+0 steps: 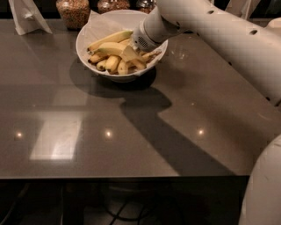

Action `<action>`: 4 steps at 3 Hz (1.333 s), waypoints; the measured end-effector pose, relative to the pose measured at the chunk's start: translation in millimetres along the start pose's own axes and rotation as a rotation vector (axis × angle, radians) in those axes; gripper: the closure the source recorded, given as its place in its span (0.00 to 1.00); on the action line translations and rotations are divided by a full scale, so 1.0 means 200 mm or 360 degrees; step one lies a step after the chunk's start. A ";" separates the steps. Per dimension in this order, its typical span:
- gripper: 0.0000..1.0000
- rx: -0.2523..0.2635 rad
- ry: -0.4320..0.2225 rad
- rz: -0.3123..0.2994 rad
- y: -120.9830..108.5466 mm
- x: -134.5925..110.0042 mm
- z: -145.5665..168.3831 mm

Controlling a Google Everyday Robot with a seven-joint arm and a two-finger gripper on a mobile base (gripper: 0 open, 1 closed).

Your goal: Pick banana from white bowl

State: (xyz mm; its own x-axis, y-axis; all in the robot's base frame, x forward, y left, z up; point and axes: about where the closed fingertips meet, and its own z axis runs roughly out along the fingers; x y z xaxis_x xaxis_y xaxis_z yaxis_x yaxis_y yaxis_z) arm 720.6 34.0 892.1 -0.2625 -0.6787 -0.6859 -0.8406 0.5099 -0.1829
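The white bowl [79,45] stands at the back of the dark table, with white paper [95,25] lining its left side. It holds several bananas. The banana [110,48], thick, arched and bright yellow, lies across the middle, below a paler, straighter long banana [109,38]. Short stubby bananas [112,64] lie at the front. My gripper [130,54] reaches in from the right and is down among the bananas, at the right end of the arched one. The wrist hides the bowl's right part.
Glass jars of grains [73,10] stand behind the bowl at the table's back edge. A white folded paper object [25,16] stands at the back left. My arm [228,39] spans the right side. The table's front edge [123,176] runs near the bottom.
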 end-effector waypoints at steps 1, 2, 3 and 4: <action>1.00 -0.0009 -0.0012 -0.0036 0.01 -0.05 -0.02; 1.00 -0.0020 -0.0031 -0.0079 0.02 -0.10 -0.05; 1.00 -0.0015 -0.0065 -0.0104 0.05 -0.14 -0.12; 1.00 0.0000 -0.0118 -0.0162 0.09 -0.18 -0.23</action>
